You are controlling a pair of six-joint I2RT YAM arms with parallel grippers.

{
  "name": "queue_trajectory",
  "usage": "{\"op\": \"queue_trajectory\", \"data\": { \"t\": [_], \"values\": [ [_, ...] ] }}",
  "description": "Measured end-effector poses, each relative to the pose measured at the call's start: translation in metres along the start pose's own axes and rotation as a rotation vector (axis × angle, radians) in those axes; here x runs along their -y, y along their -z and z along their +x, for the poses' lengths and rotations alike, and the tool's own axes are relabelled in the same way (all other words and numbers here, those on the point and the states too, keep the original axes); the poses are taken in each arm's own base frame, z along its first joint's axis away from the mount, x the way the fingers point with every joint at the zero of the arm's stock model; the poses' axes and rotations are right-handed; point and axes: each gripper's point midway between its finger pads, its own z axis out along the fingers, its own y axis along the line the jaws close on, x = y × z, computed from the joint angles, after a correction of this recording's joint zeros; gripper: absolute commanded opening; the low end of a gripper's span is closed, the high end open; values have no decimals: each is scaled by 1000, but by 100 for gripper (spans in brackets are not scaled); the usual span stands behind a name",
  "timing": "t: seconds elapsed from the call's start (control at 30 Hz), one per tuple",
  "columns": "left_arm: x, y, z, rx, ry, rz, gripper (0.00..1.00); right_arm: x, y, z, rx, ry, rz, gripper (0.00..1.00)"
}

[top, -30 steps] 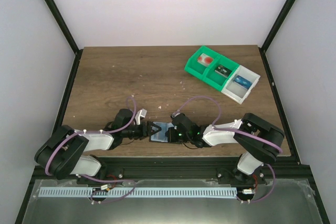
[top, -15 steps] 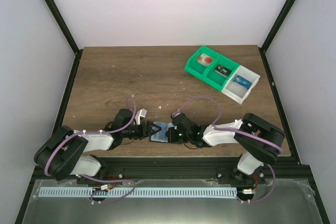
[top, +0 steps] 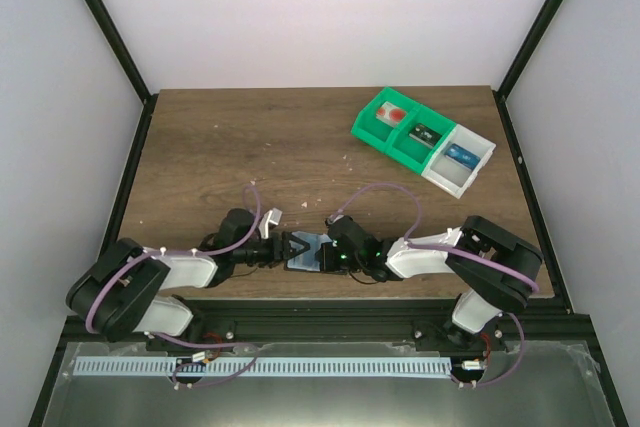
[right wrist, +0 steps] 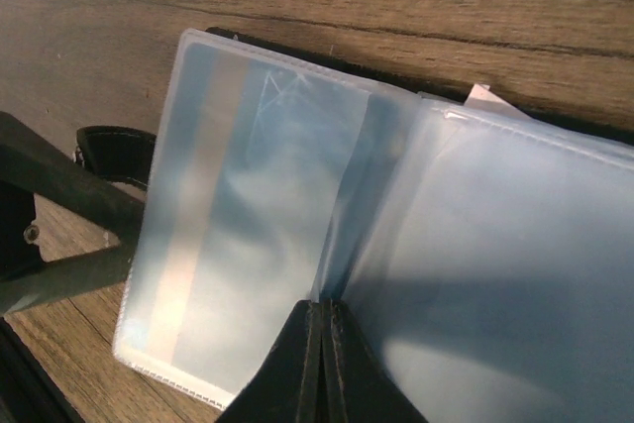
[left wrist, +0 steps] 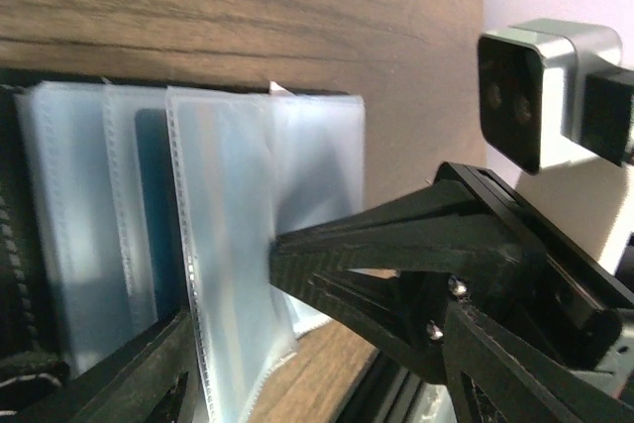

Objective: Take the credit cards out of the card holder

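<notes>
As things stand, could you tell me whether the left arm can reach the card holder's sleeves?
Probably yes: the open left gripper straddles a clear sleeve of the card holder, which the right gripper clamps.

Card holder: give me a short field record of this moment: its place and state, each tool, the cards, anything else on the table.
card holder: open at the near edge of the table, between both arms, clear sleeves fanned
left tool: open, fingers either side of one sleeve
right tool: shut, pinching a sleeve
cards: what looks like a blue card sits in a sleeve; none lies out on the table
trays: green and white, far right, small items inside
</notes>
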Motion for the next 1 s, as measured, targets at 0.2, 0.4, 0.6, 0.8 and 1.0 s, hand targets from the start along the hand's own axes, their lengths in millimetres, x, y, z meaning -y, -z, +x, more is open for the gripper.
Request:
{"op": "queue_trajectory", "data": {
  "t": [0.2, 0.4, 0.6, 0.8, 1.0],
  "values": [
    [16, 3, 3, -8, 4, 45, 68, 0, 0, 0, 0, 1, -1, 8],
    [32, 7, 2, 3, -19, 86, 69, -3, 3, 1, -2, 8, -21, 20],
    [32, 4, 4, -4, -5, 89, 69, -4, 12, 4, -2, 28, -33, 27],
    [34, -5, 12, -43, 2, 89, 69, -7, 27, 0, 25, 40, -43, 38],
    [46, -18, 11, -69, -1, 102, 69, -9, 66, -8, 97, 45, -63, 43]
  ]
}}
